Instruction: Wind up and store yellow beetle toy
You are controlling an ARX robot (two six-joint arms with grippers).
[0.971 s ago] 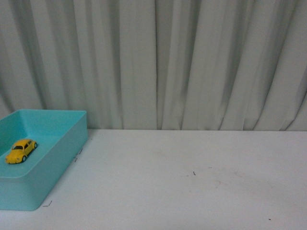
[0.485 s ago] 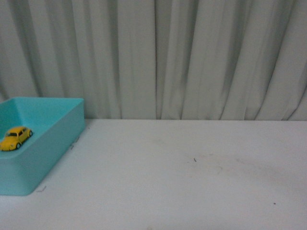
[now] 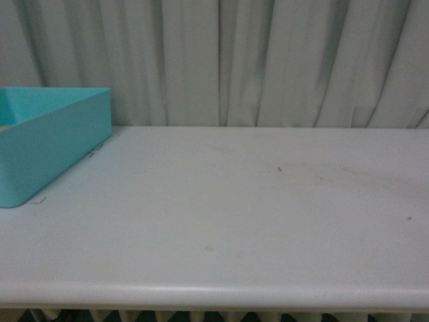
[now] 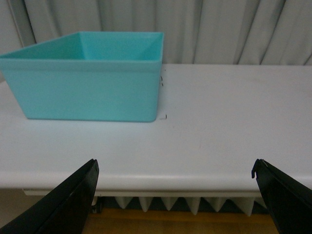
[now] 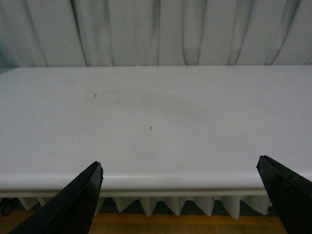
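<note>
**A:** What has changed since a second ago?

**B:** The front view has dropped. A second ago you looked down into the teal bin and the yellow beetle toy lay on its floor. Now you see the bin from the side, and its near wall hides the inside. You can't see the toy in any current view, so the bin is only where the toy was last seen.

**A:** Where is the bin relative to the pincers?

**B:** It stands on the white table, ahead of the left gripper and well apart from it. That gripper is out past the table's near edge. From the left wrist camera you see the bin's outer wall and a strip of its inner far wall, but not its floor.

**A:** How are the pincers set?

**B:** The left one is spread wide. Its two dark fingers stand far apart with nothing between them. The right gripper is equally wide and holds nothing. It also sits off the near edge of the table.

**A:** What is ahead of the right one?

**B:** Bare tabletop with a few small dark specks, and the pale pleated curtain beyond the far edge. Below the near edge, you can see a pleated skirt.
</note>
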